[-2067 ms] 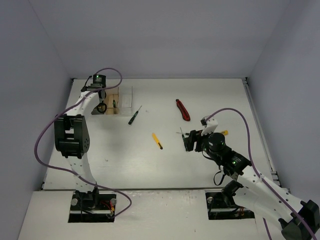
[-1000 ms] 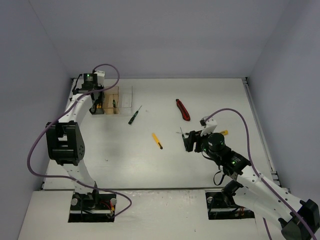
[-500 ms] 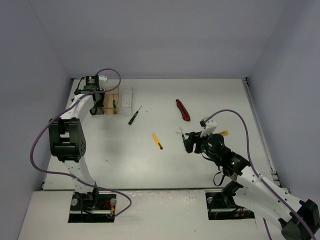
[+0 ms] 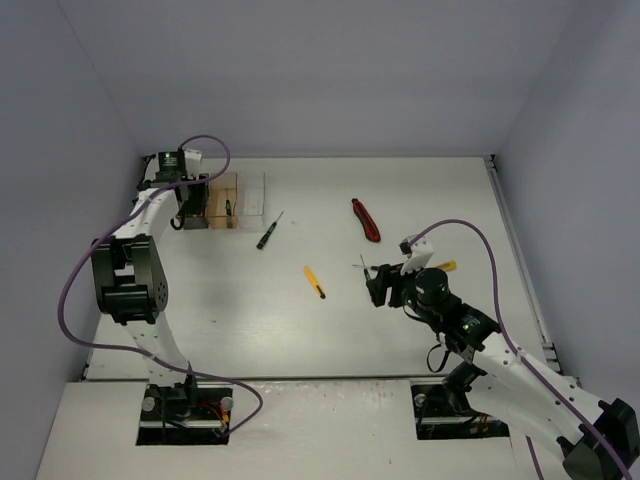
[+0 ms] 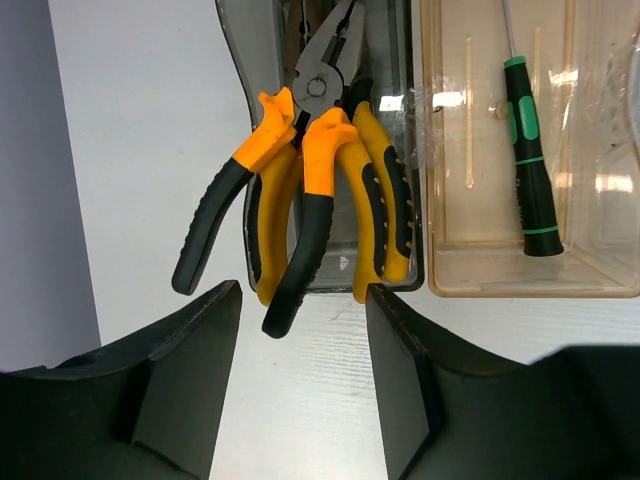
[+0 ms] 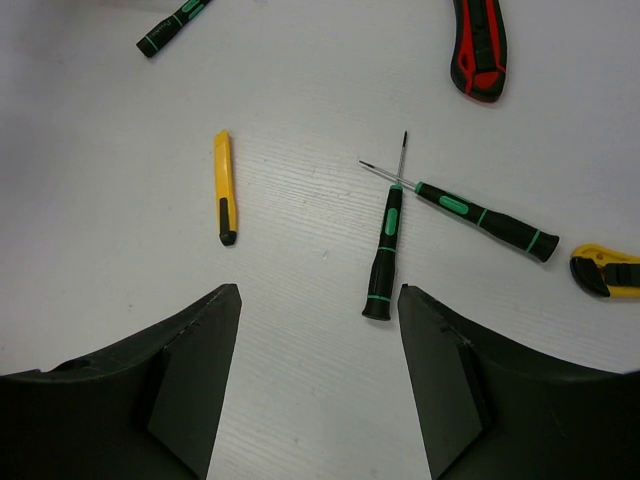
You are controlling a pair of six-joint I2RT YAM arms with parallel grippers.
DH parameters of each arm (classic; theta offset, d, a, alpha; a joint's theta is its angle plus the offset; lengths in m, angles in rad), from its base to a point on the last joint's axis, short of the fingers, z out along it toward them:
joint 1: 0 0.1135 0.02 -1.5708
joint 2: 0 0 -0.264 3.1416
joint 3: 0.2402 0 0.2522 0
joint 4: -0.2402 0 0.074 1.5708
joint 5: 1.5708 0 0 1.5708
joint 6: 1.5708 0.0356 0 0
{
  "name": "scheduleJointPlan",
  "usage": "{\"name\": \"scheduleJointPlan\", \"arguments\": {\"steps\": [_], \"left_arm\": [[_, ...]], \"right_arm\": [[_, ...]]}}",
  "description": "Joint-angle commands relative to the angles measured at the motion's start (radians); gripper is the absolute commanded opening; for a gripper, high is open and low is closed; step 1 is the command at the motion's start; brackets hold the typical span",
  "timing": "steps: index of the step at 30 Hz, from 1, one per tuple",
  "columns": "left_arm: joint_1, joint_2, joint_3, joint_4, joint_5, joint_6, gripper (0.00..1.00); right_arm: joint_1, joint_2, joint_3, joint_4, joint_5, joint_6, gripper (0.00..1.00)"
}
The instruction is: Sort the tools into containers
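Tallying: pliers (image 5: 320,190) sit in the smoky bin (image 5: 232,60), one screwdriver (image 5: 530,170) lies in the amber bin (image 5: 500,275) at its three o'clock. My left gripper (image 5: 302,295) and right gripper (image 6: 318,295) gape wide, empty. Unsorted: crossed screwdrivers (image 6: 383,255) at the right's twelve o'clock, yellow knife (image 6: 226,190) at ten, red-handled tool (image 6: 478,45) at one.

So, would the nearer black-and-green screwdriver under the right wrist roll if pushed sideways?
Likely: the slim round-handled black-and-green screwdriver lies on a smooth white table, so it may roll. Its shaft crosses the second screwdriver, which would probably shift too.
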Motion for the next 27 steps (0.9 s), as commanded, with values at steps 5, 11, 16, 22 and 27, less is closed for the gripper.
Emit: {"name": "scheduleJointPlan", "arguments": {"steps": [5,11,16,22,27], "left_arm": [[-0.006,-0.178,0.049,0.02,0.093,-0.105,0.51],[-0.12,-0.292,0.045,-0.068,0.069,-0.28,0.55],[-0.288,-0.41,-0.064,-0.096,0.032,-0.49,0.58],[-0.52,-0.457,-0.239,-0.076,-0.106,-0.662,0.6],[-0.624,-0.388,-0.27,-0.039,-0.188,-0.607,0.61]], "right_arm": [[-0.005,-0.01,0.01,0.078,-0.007,-0.006,0.62],[-0.005,0.007,0.032,0.078,0.007,-0.015,0.62],[-0.006,0.031,0.056,0.074,0.026,-0.006,0.62],[-0.006,0.039,0.064,0.063,0.059,0.014,0.61],[-0.005,0.022,0.062,0.05,0.063,0.021,0.61]]}}
